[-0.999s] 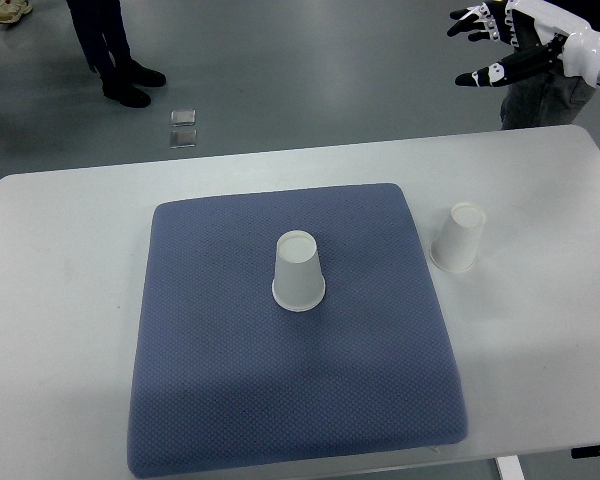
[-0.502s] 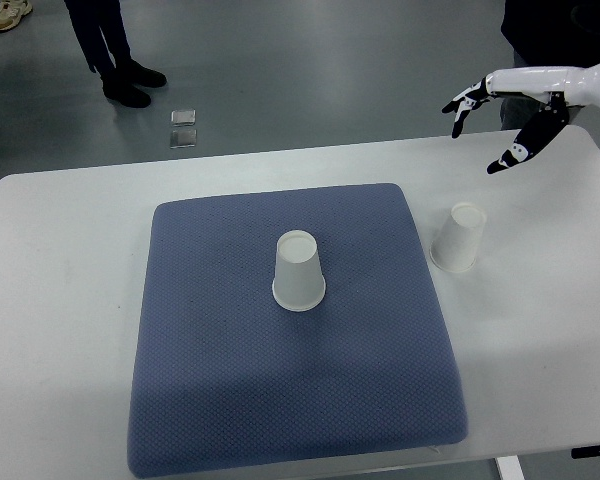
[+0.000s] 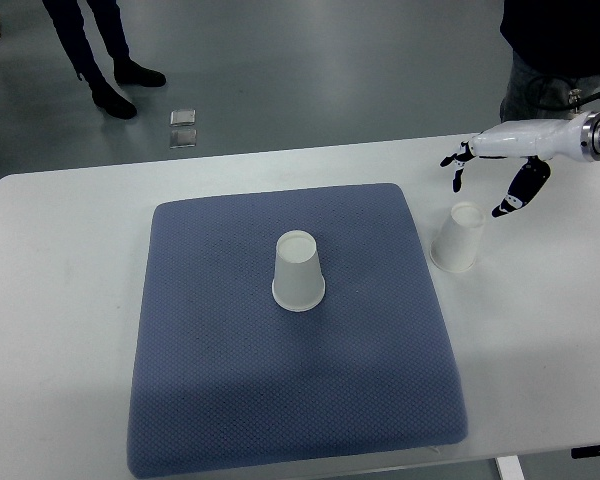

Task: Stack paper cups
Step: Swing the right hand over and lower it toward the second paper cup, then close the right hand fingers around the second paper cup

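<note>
Right hand [image 3: 492, 166], fingers spread, hovers above the side cup [image 3: 457, 238]; we should lower squarely before closing.

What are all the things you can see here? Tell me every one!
paper cups: 2, white, both upside down; one in the middle of the cushion, one on the table just right of the cushion
cushion: 1, blue-grey, centre of the table
table: 1, white, fills most of the view
small square things: 2, clear or grey, on the floor beyond the table
person's legs: dark trousers and shoes, top left on the floor
right hand: 1, white with black fingers, open, above the right cup
</note>
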Motion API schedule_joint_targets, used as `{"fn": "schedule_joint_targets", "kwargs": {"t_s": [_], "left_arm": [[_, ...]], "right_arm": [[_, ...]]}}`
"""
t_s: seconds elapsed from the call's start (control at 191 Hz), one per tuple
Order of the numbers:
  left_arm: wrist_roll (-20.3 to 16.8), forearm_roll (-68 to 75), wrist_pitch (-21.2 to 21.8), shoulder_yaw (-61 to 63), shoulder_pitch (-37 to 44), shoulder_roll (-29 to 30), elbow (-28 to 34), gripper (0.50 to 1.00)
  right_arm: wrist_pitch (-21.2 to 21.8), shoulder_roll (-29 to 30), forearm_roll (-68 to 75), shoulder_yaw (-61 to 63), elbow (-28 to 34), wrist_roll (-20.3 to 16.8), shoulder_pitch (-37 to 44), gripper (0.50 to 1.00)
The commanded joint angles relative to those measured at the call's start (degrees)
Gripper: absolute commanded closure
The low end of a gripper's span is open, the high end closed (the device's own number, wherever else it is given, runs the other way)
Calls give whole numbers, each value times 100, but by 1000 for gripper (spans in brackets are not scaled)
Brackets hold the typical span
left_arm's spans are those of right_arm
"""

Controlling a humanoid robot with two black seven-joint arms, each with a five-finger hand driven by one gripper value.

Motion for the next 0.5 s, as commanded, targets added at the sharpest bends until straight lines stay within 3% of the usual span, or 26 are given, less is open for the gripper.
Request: {"fn": "schedule_joint_targets", "kwargs": {"t_s": [0.0,0.497], "left_arm": [[0,-7,0,2,0,0,-1,500],[0,-7,0,2,0,0,-1,500]], "right_arm": [[-66,108,-53,-63,1,2,-85,609],[-646,539,-449,-107,-254,-7,-656,613]]}}
